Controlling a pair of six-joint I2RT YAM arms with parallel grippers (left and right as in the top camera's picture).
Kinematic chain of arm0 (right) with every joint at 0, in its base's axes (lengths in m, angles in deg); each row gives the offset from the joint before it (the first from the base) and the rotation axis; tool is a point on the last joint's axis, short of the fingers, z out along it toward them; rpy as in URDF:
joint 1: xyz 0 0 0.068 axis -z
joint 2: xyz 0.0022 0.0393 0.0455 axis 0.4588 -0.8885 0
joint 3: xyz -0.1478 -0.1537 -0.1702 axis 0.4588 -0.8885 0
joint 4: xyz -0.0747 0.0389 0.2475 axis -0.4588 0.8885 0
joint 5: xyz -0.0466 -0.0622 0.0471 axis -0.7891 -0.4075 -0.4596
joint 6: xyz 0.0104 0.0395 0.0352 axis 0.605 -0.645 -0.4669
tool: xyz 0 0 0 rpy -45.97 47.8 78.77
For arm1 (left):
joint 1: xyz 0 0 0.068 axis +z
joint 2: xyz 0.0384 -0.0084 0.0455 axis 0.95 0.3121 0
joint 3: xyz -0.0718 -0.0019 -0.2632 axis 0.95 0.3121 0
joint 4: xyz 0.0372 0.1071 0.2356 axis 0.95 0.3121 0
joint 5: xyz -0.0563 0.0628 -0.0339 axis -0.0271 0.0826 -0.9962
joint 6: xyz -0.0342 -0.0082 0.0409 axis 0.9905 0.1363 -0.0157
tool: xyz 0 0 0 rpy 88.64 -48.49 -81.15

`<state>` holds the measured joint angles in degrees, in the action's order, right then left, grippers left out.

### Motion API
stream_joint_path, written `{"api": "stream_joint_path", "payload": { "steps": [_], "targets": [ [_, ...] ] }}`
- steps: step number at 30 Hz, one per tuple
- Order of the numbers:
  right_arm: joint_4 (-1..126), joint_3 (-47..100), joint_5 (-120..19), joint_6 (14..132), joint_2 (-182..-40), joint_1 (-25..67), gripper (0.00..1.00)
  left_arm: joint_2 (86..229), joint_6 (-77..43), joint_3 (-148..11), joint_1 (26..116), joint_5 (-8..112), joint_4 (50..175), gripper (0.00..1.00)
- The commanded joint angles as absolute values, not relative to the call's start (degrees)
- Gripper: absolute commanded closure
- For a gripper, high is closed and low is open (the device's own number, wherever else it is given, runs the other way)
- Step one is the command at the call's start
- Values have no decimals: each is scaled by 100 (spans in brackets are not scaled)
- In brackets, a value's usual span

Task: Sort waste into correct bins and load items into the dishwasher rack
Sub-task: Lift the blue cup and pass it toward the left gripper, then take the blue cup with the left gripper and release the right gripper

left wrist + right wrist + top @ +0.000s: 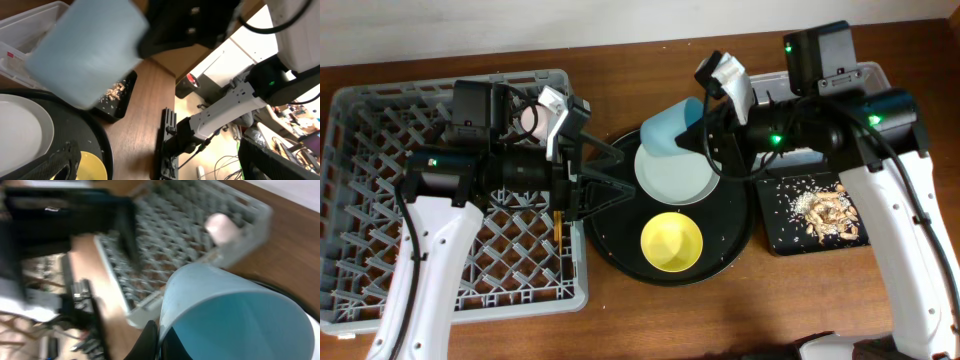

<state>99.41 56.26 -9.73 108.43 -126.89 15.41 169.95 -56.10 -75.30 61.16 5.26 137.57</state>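
My right gripper (695,135) is shut on the rim of the light-blue cup (668,128) and holds it tilted above the far edge of the white plate (675,175). The right wrist view shows the jaws (161,340) pinching the cup wall (235,315). The yellow bowl (672,241) sits near the plate on the round black tray (610,235). My left gripper (613,186) is open and empty at the right edge of the grey dishwasher rack (380,200). The pink cup (530,120) and a chopstick (558,225) are in the rack. Food scraps (820,208) lie in the black rectangular tray (770,225).
The clear tub (865,75) stands behind the black rectangular tray, mostly hidden by my right arm. The left wrist view shows the cup (85,50), plate (20,130), bowl (92,167) and the table's edge beyond. My left arm lies across the rack.
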Motion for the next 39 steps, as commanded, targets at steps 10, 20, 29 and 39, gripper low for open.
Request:
{"api": "stream_joint_path", "payload": {
  "steps": [10, 20, 29, 39],
  "targets": [
    [9864, 5610, 1803, 10511, -12663, 1484, 96, 16919, -5558, -7637, 6122, 740, 13746, 1],
    [9799, 5582, 1237, 10594, -12674, 1045, 96, 16919, -5555, -7637, 6063, -18, 13418, 1],
    [9709, 5582, 998, 10592, -12674, 1045, 95, 16919, -5558, -7637, 5960, 1, 13574, 20],
    [9713, 5584, 1068, 10352, -12674, 1373, 89, 16917, -5558, -7637, 5960, 12, 13571, 45]
  ]
}}
